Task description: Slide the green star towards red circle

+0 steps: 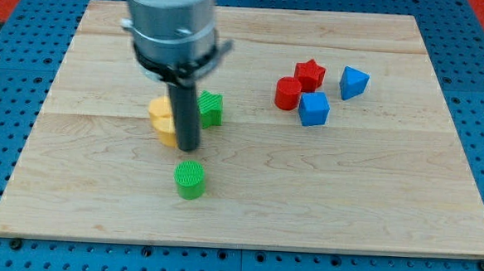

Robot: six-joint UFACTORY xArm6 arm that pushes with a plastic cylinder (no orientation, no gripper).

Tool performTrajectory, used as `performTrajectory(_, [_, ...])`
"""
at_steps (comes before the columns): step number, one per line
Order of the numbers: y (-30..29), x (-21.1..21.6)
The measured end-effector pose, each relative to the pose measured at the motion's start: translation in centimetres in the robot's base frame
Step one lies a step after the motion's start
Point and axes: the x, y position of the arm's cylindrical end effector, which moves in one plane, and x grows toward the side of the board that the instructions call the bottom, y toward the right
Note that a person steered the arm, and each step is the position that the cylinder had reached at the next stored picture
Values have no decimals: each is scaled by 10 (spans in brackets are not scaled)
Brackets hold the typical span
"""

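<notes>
The green star lies left of the board's middle, partly hidden by my rod. The red circle stands to the right of it, well apart, touching a red star and a blue block. My tip rests on the board just below and left of the green star, right beside it; contact cannot be made out. A yellow block lies just left of the rod, partly hidden by it.
A green circle stands below the tip. Another blue block lies right of the red star. The wooden board lies on a blue pegboard surface. The arm's grey body hangs over the board's upper left.
</notes>
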Motion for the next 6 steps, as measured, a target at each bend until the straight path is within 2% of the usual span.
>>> performTrajectory(2, [2,-77])
performTrajectory(3, [-28,-36])
performTrajectory(4, [-27,-1])
performTrajectory(6, [46,-55])
